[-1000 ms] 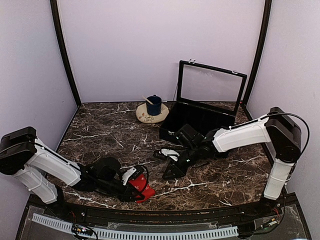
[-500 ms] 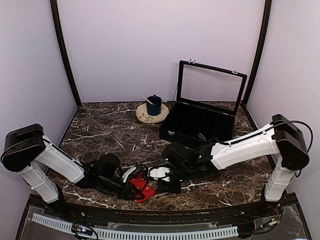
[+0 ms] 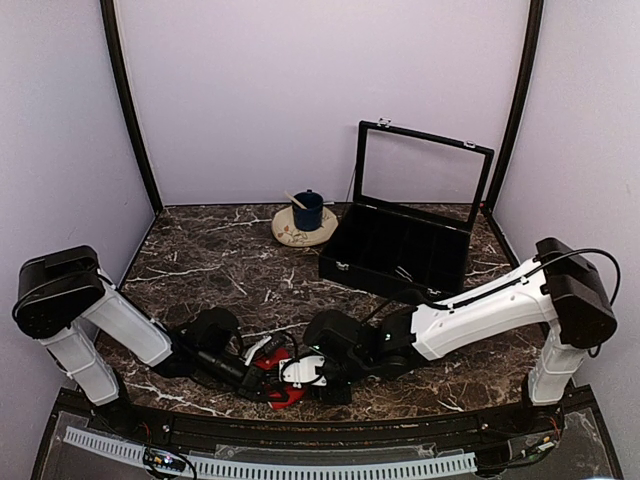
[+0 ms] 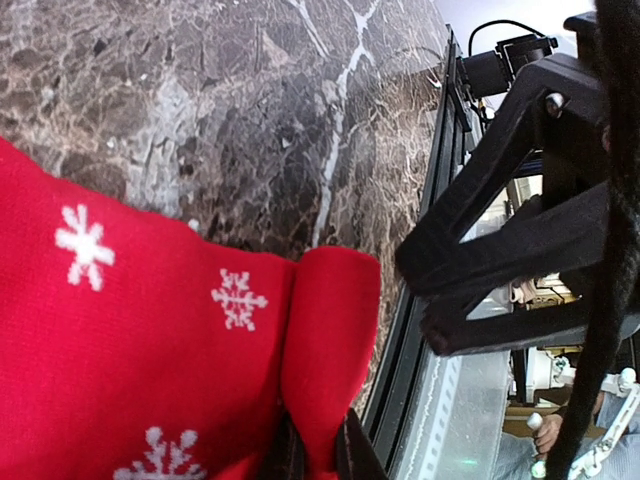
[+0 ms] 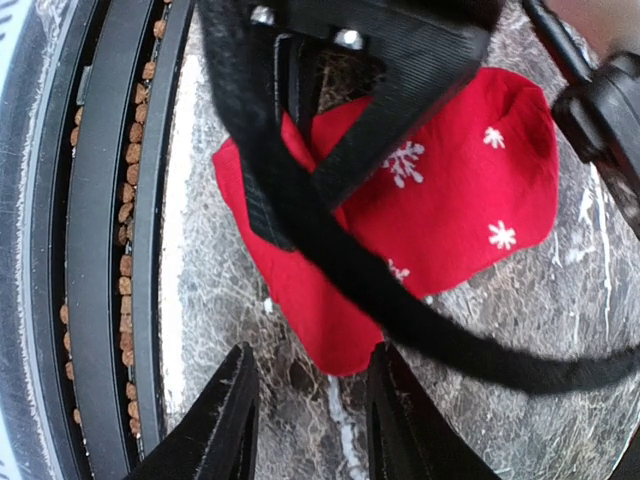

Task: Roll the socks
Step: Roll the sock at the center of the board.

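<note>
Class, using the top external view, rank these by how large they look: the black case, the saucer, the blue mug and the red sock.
1. black case
2. saucer
3. red sock
4. blue mug

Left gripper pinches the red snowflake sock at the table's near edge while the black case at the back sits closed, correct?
No: the black case stands open, lid raised, per the top external view. The left gripper pinches the red snowflake sock at the near edge.
</note>
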`<state>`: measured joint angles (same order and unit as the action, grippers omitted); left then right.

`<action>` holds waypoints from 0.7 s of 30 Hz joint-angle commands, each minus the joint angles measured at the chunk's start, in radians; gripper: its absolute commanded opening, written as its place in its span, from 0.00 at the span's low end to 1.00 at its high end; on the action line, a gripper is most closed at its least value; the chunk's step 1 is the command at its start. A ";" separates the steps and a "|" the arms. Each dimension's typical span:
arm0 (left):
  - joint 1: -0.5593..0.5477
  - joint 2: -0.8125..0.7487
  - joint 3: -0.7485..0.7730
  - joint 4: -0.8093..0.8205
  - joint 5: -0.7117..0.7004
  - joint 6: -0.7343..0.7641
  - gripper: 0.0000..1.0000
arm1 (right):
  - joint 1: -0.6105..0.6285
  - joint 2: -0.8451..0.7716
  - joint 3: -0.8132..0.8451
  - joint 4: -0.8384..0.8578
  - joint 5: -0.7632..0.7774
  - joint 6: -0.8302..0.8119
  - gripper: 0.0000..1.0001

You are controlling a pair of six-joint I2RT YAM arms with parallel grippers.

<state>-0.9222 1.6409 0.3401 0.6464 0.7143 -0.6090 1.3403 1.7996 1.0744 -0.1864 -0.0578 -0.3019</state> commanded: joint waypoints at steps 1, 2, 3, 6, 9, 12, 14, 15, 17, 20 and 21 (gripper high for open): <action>0.006 0.042 -0.040 -0.104 0.002 -0.016 0.00 | 0.022 0.039 0.038 0.022 0.032 -0.035 0.35; 0.007 0.044 -0.039 -0.100 0.006 -0.019 0.00 | 0.025 0.045 0.042 0.025 0.033 -0.039 0.35; 0.008 0.047 -0.038 -0.098 0.009 -0.021 0.00 | 0.028 0.049 0.043 0.025 0.033 -0.042 0.35; 0.012 0.057 -0.036 -0.087 0.018 -0.027 0.00 | 0.034 0.064 0.048 0.025 0.032 -0.052 0.35; 0.014 0.069 -0.039 -0.067 0.019 -0.040 0.00 | 0.036 0.077 0.051 0.027 0.029 -0.062 0.35; 0.015 0.075 -0.041 -0.051 0.054 -0.051 0.00 | 0.036 0.087 0.051 0.036 0.031 -0.074 0.35; 0.016 0.078 -0.042 -0.044 0.059 -0.058 0.00 | 0.036 0.097 0.055 0.037 0.033 -0.082 0.35; 0.016 0.079 -0.044 -0.040 0.061 -0.061 0.00 | 0.036 0.100 0.058 0.036 0.032 -0.084 0.35; 0.017 0.080 -0.044 -0.032 0.066 -0.067 0.00 | 0.036 0.104 0.058 0.038 0.026 -0.085 0.34; 0.017 0.082 -0.046 -0.016 0.075 -0.077 0.00 | 0.036 0.107 0.049 0.042 0.019 -0.085 0.34; 0.018 0.082 -0.047 -0.012 0.076 -0.081 0.00 | 0.036 0.107 0.047 0.043 0.018 -0.085 0.33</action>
<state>-0.9058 1.6924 0.3302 0.7185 0.7982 -0.6704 1.3659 1.8893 1.1130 -0.1688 -0.0360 -0.3752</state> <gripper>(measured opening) 0.094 0.340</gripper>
